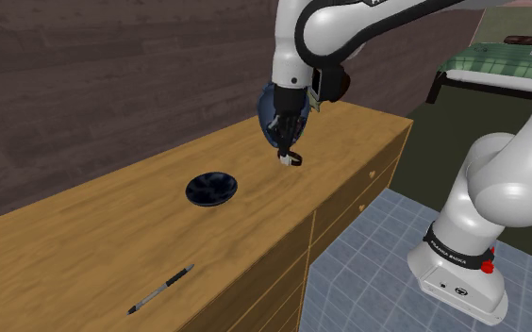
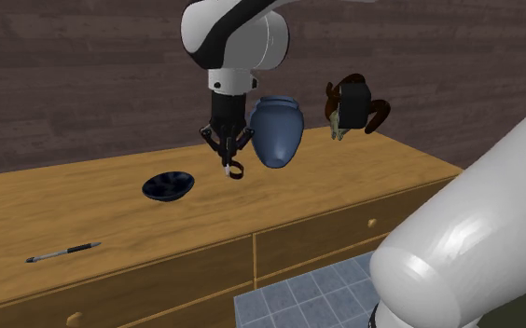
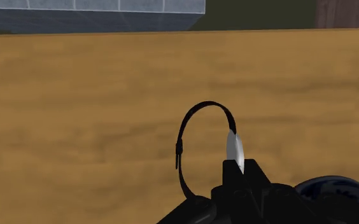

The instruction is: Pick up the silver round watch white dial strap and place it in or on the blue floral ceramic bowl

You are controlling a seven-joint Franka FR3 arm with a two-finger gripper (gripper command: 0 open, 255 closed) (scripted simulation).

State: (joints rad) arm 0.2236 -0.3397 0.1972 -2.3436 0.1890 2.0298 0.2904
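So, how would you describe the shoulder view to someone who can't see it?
A white robot arm's black tool grips a black-strapped watch over a wooden cabinet top. Toward the shoulder view's left sit a dark blue bowl and, nearer the front edge, a pen.

A short line of small white capitals runs along the dark band (image 1: 454,248) around the foot of the arm (image 1: 500,179), but the letters are too small to read with certainty. Just below it, the white base (image 1: 481,294) bears a small round dark mark (image 1: 459,290), which looks like a logo and cannot be made out. No other text, number or sign can be read.
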